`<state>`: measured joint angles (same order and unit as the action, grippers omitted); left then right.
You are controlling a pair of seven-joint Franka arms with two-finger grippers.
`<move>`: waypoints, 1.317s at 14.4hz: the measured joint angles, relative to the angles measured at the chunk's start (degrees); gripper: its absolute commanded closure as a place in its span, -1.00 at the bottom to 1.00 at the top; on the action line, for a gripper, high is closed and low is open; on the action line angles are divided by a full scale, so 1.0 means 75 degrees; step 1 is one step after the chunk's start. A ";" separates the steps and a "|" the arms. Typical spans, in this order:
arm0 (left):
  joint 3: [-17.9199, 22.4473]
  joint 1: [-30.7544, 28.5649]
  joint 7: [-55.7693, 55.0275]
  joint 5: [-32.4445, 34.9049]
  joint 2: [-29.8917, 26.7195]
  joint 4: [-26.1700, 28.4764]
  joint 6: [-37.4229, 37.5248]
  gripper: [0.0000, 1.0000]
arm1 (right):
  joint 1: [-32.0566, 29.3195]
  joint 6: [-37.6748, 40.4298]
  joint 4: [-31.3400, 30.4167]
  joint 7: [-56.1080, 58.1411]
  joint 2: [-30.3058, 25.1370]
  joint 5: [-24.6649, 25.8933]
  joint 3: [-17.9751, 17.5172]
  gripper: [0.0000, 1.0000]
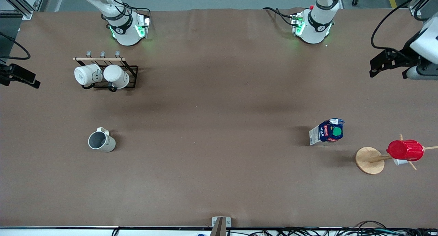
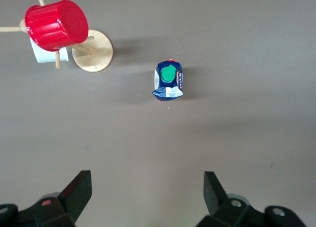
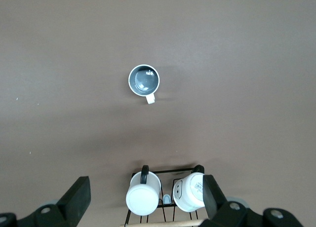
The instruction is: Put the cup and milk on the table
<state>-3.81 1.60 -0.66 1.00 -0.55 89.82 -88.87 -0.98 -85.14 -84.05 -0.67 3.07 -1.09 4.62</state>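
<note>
The cream-white cup (image 1: 101,141) with a dark grey inside stands upright on the brown table (image 1: 219,126), toward the right arm's end; it also shows in the right wrist view (image 3: 144,80). The blue milk (image 1: 327,132) carton with a green cap stands upright on the table toward the left arm's end, and shows in the left wrist view (image 2: 168,80). My left gripper (image 1: 376,66) (image 2: 146,180) is open and empty, high over the table's edge. My right gripper (image 1: 29,79) (image 3: 146,185) is open and empty, high over the mug rack's end of the table.
A black wire rack (image 1: 131,69) holds two white mugs (image 1: 102,76) with dark handles, farther from the front camera than the cup. A wooden mug tree (image 1: 369,160) beside the milk carries a red ribbed cup (image 1: 405,150) and a small white cup (image 1: 399,162).
</note>
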 measured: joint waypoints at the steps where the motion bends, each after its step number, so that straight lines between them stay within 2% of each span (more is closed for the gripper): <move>1: -0.0003 0.0002 0.0000 0.0000 0.0242 -0.0037 -0.0080 -1.00 | 0.0001 0.0020 -0.0038 0.0039 0.0005 0.0000 -0.0001 -1.00; 3: -0.0005 0.0002 0.0000 0.0000 0.0799 -0.0034 -0.0480 -1.00 | 0.0023 -0.0128 -0.0220 0.0136 0.0160 -0.0004 -0.0009 -1.00; 5: -0.0005 0.0001 0.0000 0.0000 0.1274 0.0178 -0.1183 -1.00 | 0.0074 -0.0790 -0.0436 0.0346 0.0667 -0.0007 -0.0018 -1.00; 8: -0.0004 0.0000 0.0000 0.0000 0.1663 0.1037 -0.2862 -1.00 | 0.0109 -0.2201 -0.0862 0.0967 0.1726 -0.0007 -0.0016 -1.00; 10: -0.0007 0.0000 0.0000 0.0000 0.1881 0.1548 -0.3701 -1.00 | 0.0108 -0.3374 -0.1436 0.1350 0.2199 -0.0006 -0.0007 -1.00; 13: -0.0007 0.0000 0.0000 0.0000 0.2320 0.1748 -0.4139 -1.00 | 0.0083 -0.4863 -0.2321 0.1899 0.2590 -0.0006 0.0027 -0.99; 15: -0.0008 0.0000 0.0000 0.0000 0.2549 0.1775 -0.4163 -1.00 | 0.0081 -0.5485 -0.2646 0.1983 0.2779 -0.0006 0.0035 -0.97; 17: -0.0007 0.0000 0.0000 0.0000 0.2671 0.1857 -0.4164 -0.86 | 0.0098 -0.5972 -0.2804 0.1994 0.2977 -0.0006 0.0024 -0.93; 19: -0.0011 0.0001 0.0000 0.0000 0.2747 0.1897 -0.4164 -0.62 | 0.0103 -0.6469 -0.3000 0.2033 0.3164 -0.0007 0.0016 -0.81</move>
<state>-3.89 1.60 -0.66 1.01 20.05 104.05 -120.10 -0.21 -133.66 -106.56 14.58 26.80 -1.14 4.74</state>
